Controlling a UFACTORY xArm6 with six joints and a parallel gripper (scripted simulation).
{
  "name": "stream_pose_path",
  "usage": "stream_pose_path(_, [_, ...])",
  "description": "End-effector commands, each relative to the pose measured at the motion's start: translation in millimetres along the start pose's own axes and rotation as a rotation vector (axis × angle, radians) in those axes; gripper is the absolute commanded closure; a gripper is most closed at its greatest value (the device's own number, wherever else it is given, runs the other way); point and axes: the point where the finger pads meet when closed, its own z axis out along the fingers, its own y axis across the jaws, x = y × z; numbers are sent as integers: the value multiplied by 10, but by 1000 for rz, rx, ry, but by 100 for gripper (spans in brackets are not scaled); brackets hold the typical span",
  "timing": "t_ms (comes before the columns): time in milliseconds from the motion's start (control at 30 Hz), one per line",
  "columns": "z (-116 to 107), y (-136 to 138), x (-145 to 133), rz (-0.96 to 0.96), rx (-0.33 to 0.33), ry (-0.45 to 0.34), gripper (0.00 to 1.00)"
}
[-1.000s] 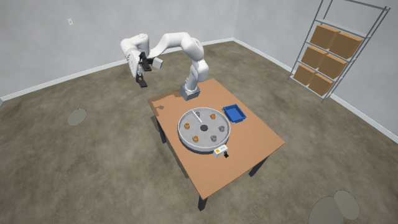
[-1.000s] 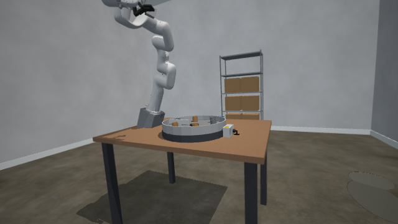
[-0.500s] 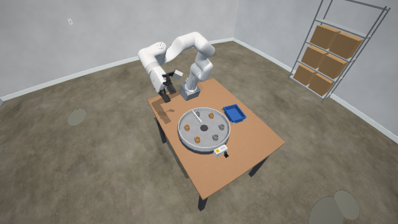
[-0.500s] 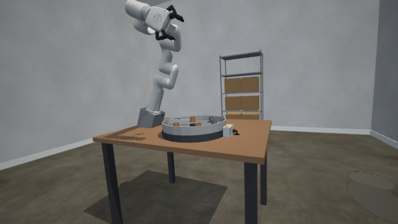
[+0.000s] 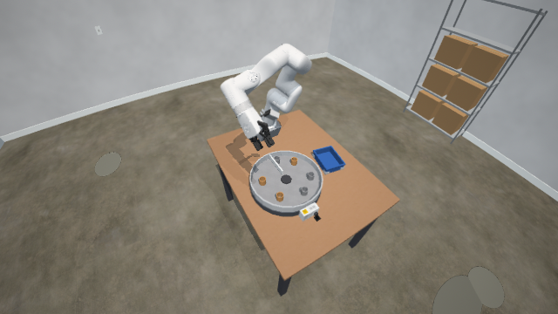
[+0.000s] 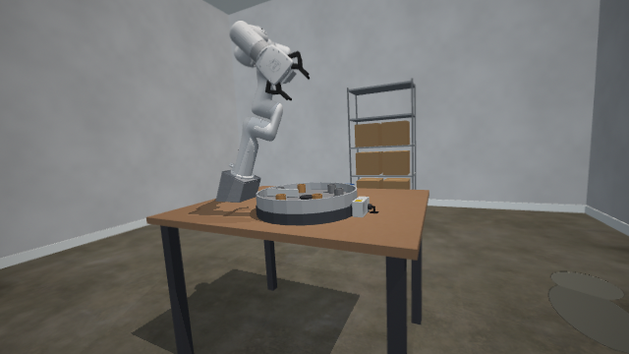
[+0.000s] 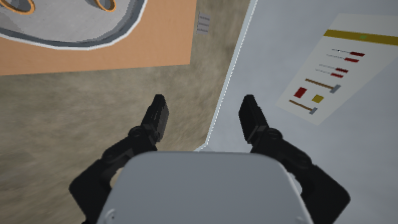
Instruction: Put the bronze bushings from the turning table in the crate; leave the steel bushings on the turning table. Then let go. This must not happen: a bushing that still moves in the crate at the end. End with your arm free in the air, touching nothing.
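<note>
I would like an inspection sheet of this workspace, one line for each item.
Surface: brown tabletop, no spill seen.
Bronze bushings: three, all on the turning table; one, two others and.
Steel bushings: three, also there.
Crate: blue, beside the turning table, no bushing seen inside.
Clutter: nothing seen.
Claw: open, empty, in the air.
Cables: nothing seen.
Surroundings: shelf rack with brown boxes.

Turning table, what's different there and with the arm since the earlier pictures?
The claw came down and in toward the turning table. Bushings rode counterclockwise, seen from above. Nothing was grasped or released. The blue crate stayed put.
</note>
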Motion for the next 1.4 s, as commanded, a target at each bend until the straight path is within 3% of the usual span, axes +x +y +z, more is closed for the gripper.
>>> stream_pose_path(0, [191,-193,339,-1,85,21,0])
stream_pose_path(200, [401,-530,802,-22,207,63,0])
stream_pose_path(267, [401,-530,802,-22,207,63,0])
stream_pose_path(300, [479,-709,1023,-40,266,81,0])
stream_pose_path(767, [673,-1627,1934,-189,527,145,0])
stream_pose_path(833, [673,-1627,1934,-189,527,145,0])
stream_pose_path(900, [694,-1906,2147,-252,593,157,0])
stream_pose_path(1167, [729,-2499,2518,-416,714,174,0])
stream_pose_path(1367, [747,-2714,2629,-486,750,178,0])
